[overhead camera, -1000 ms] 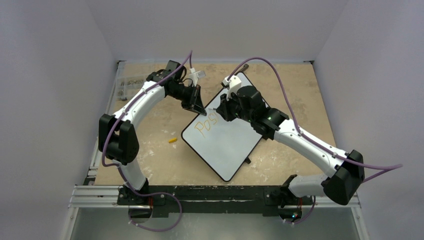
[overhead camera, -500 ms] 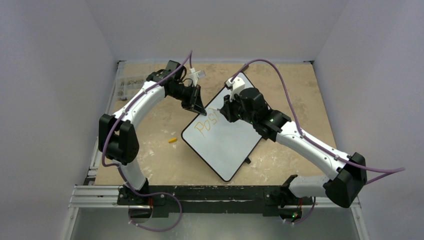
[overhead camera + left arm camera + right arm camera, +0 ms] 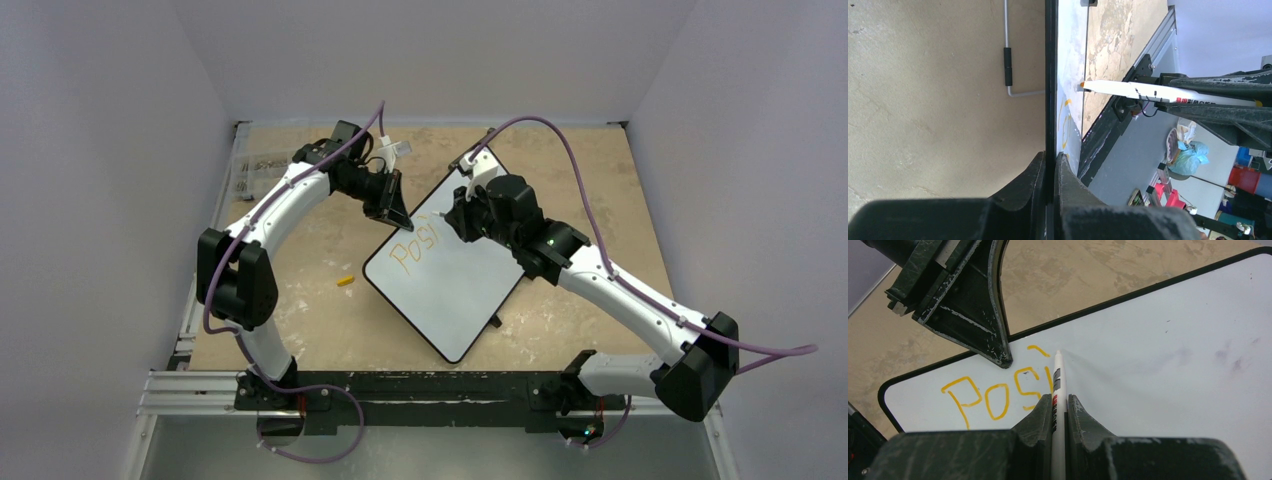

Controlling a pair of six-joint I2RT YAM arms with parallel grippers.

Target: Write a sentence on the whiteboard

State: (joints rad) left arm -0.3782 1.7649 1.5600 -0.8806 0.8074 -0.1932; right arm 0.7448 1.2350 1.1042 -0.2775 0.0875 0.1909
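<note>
Right arm has slid a bit right along the whiteboard since a second ago, and your orange lettering now reads "Posi". Right jaws are clamped on the marker, tip lifted just off the board just past the "i"; left jaws are clamped on the board's upper-left frame edge. Your board sits angled, mid-surface.

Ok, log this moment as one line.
left gripper: clamps whiteboard edge | right gripper: holds marker, tip just above whiteboard | sentence: POSI written, unfinished
</note>
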